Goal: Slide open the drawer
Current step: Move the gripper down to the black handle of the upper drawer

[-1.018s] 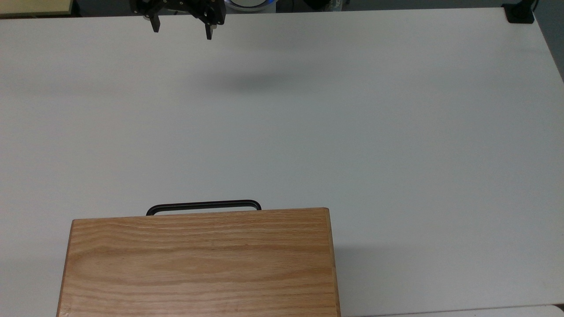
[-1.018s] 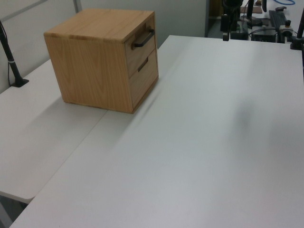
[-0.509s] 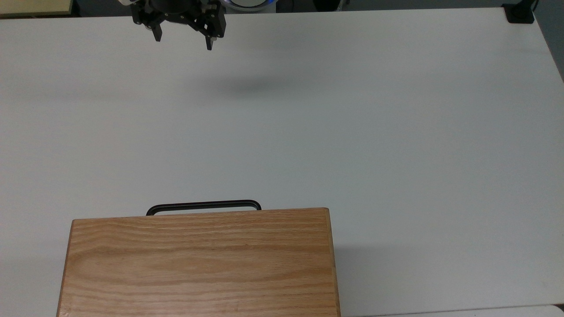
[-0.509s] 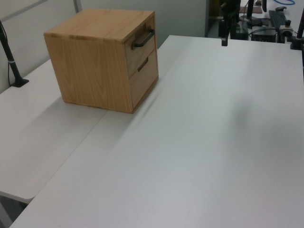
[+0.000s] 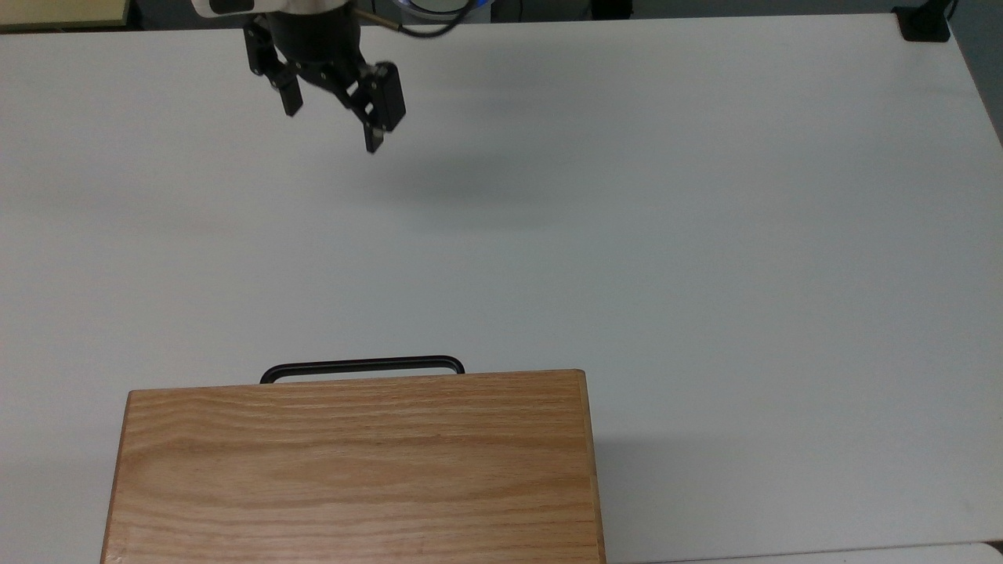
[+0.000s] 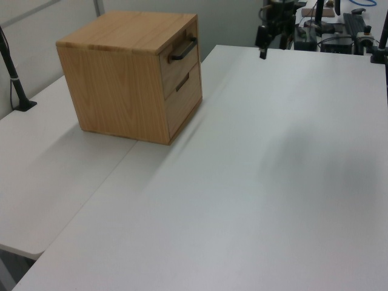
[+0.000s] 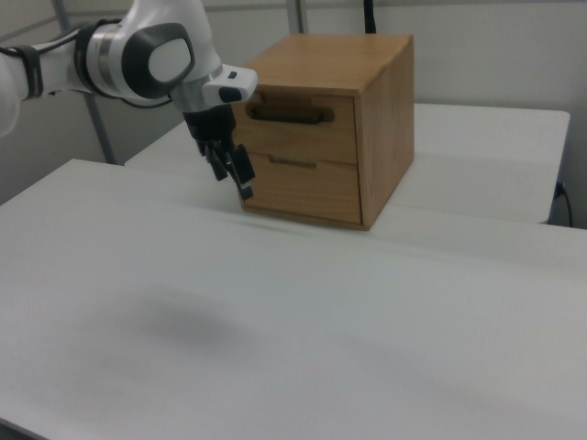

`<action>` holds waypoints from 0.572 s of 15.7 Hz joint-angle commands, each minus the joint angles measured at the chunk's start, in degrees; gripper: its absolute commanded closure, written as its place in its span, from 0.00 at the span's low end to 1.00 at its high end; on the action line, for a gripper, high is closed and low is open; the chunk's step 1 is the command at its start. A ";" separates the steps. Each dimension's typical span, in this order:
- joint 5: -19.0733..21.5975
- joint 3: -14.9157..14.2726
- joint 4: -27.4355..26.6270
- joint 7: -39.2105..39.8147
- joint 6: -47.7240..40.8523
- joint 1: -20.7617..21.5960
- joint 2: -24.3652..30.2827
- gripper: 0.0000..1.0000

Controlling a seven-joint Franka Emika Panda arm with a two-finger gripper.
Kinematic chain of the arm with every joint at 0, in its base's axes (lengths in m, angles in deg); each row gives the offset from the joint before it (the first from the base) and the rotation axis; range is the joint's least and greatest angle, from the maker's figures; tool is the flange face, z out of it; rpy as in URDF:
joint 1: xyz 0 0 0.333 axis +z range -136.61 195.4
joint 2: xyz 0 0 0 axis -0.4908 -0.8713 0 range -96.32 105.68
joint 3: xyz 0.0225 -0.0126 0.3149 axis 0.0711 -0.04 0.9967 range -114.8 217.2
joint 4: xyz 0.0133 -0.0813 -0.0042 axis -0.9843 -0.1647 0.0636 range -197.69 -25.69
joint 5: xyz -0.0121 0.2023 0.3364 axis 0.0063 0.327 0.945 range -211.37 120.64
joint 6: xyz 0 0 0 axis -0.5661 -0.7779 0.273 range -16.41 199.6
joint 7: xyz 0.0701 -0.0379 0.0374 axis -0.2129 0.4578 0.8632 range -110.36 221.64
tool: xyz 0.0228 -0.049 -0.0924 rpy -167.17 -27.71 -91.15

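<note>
While I hang above the white table [image 5: 705, 235], my gripper [image 5: 333, 117] sits near the top edge of the top view, toward the top view's left, with its two black fingers [image 5: 374, 133] spread wide and nothing between them. A soft shadow lies on the tabletop below and to the top view's right of me. In the left view my gripper [image 6: 263, 47] shows at the far end of the table, and in the right view it [image 7: 229, 170] hangs off my white and grey arm [image 7: 138, 60], its tips pointing down toward the table and overlapping the cabinet's front in the picture.

At the bottom of the top view stands the oak cabinet [image 5: 356, 470], well apart from me across bare tabletop. Its upper drawer [image 7: 298, 124] is pushed fully in, front board flush with the cabinet face, and the long black bar handle [image 5: 362, 366] juts out past the cabinet's top edge toward me. In the left view the handle [image 6: 183, 50] runs along the upper drawer front near the cabinet's top, and a second drawer [image 6: 189, 88] with a smaller dark pull sits under it, also shut. I touch neither the handle nor the cabinet.
</note>
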 commanded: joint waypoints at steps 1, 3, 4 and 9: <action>2.48 0.06 0.60 -14.76 12.43 0.70 -3.08 0.00; 3.88 0.06 3.06 -21.18 18.34 1.05 -4.84 0.00; 5.20 0.06 3.59 -24.60 20.19 1.05 -5.72 0.00; 11.27 0.06 6.49 -40.43 33.27 0.61 -9.49 0.00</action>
